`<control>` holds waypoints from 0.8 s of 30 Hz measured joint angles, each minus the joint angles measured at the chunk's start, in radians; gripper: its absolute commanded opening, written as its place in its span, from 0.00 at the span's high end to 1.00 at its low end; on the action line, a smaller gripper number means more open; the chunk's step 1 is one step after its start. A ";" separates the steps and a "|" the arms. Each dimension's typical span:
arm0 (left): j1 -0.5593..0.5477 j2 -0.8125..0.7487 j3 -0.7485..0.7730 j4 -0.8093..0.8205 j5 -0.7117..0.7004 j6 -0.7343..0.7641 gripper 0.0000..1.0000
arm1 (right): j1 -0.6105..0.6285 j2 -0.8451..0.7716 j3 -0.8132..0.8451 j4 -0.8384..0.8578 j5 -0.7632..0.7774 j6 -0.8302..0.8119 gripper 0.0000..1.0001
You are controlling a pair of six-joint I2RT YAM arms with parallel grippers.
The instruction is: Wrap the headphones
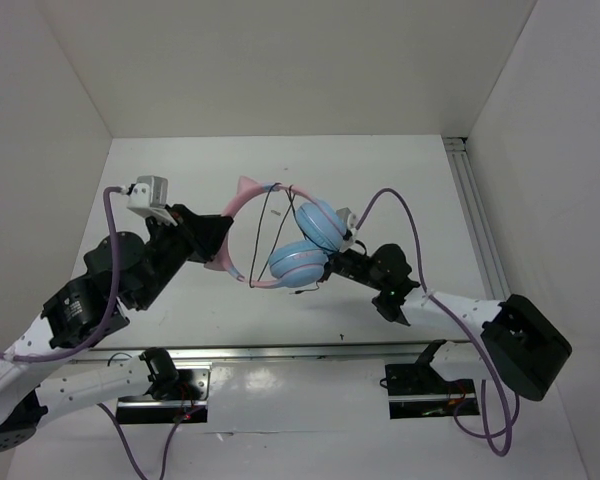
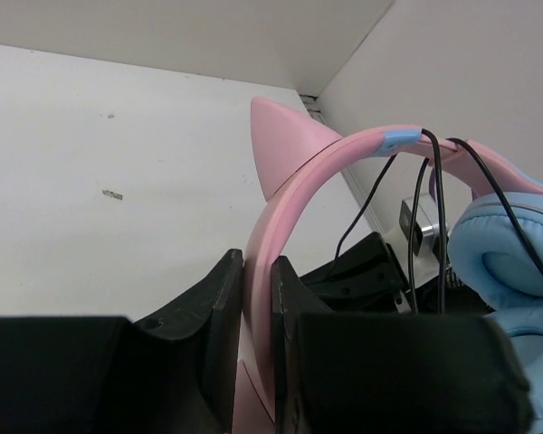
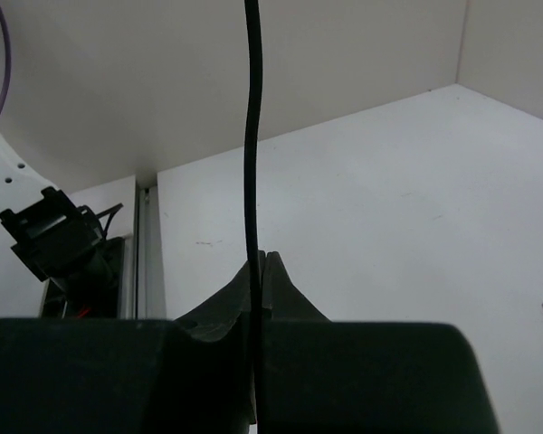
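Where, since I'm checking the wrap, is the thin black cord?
In the right wrist view the thin black cord runs up from the shut right pincer; from above it loops over the pink cat-eared headband by the blue ear cups.

The headphones (image 1: pixel 305 245) hang over the middle of the surface (image 1: pixel 180 170), held between the left pincer (image 2: pixel 258 285), clamped on the headband (image 2: pixel 299 190), and the right pincer (image 3: pixel 261 264), closed on the black cord (image 3: pixel 252 136). Cord loops cross the headband's arch. A purple cable (image 1: pixel 405 215) arches over the right side. Open room lies along the far edge and both far corners, up to the walls (image 1: pixel 280 60).
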 measured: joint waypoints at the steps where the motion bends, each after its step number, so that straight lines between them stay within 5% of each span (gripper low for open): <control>1: 0.000 -0.003 -0.006 0.001 -0.004 -0.003 1.00 | 0.003 0.020 0.000 0.018 -0.002 0.010 1.00; 18: -0.008 -0.012 -0.049 0.021 -0.256 -0.041 1.00 | 0.120 0.105 -0.019 0.201 0.041 0.054 1.00; 24: -0.008 -0.007 -0.097 0.095 -0.340 -0.103 1.00 | 0.136 0.141 -0.021 0.240 0.045 0.077 0.89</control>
